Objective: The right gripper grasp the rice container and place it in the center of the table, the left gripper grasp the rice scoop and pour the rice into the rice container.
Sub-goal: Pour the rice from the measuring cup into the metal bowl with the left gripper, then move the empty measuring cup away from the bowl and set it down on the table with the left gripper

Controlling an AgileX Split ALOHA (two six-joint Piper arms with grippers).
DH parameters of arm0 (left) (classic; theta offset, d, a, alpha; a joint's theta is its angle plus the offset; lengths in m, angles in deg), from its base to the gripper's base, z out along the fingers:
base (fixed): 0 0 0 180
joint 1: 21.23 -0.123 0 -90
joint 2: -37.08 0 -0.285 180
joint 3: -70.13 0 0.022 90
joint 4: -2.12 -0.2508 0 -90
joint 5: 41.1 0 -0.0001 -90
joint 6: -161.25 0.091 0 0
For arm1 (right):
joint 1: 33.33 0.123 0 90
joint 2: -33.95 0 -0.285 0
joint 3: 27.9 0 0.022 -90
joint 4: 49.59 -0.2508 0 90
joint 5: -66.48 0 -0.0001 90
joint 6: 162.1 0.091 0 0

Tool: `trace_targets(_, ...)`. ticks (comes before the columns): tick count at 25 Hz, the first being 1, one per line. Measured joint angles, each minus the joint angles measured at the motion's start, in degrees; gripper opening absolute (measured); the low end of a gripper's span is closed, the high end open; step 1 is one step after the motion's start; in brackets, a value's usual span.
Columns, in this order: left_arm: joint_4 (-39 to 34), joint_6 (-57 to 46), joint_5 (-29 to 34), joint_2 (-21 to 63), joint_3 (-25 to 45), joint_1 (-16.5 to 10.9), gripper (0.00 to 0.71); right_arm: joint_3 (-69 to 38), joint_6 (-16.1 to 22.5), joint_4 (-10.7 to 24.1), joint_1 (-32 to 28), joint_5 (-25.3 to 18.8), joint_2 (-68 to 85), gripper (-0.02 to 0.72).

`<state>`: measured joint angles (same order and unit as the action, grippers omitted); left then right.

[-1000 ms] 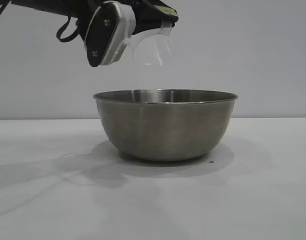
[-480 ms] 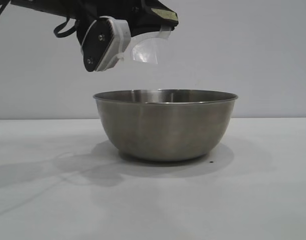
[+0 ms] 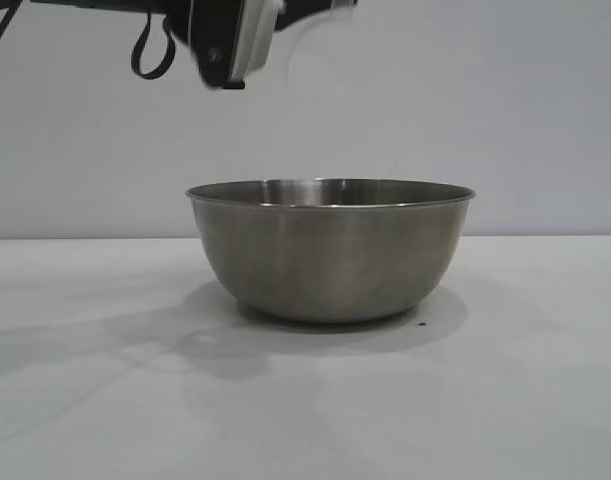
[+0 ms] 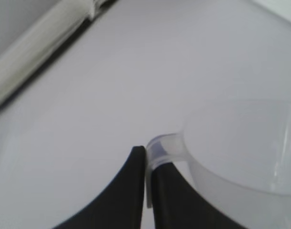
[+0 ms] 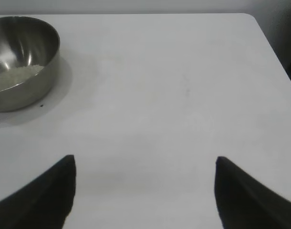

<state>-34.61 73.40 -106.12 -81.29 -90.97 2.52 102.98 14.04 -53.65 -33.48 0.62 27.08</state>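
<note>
Overhead, the black left gripper (image 4: 148, 191) is pinching shut on the thin handle of the small translucent plastic scoop (image 4: 240, 152), seemingly light and slippery, above the grey steel bowl (image 3: 330, 250) holding rice (image 5: 14, 77).

Black arm, white wrist housing (image 3: 247, 38), looped cable (image 3: 150, 52).
</note>
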Motion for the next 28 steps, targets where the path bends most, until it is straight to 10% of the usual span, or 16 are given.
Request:
trace_targets(12, 27.61, -36.55, -0.09, 0.00, 0.00, 0.00, 0.000, 0.00, 0.00, 0.00, 0.00, 0.00, 0.00, 0.512)
trace_targets(28, 63.10, -54.07, 9.98, 0.00, 0.00, -3.02, 0.000, 0.00, 0.00, 0.00, 0.00, 0.00, 0.00, 0.512)
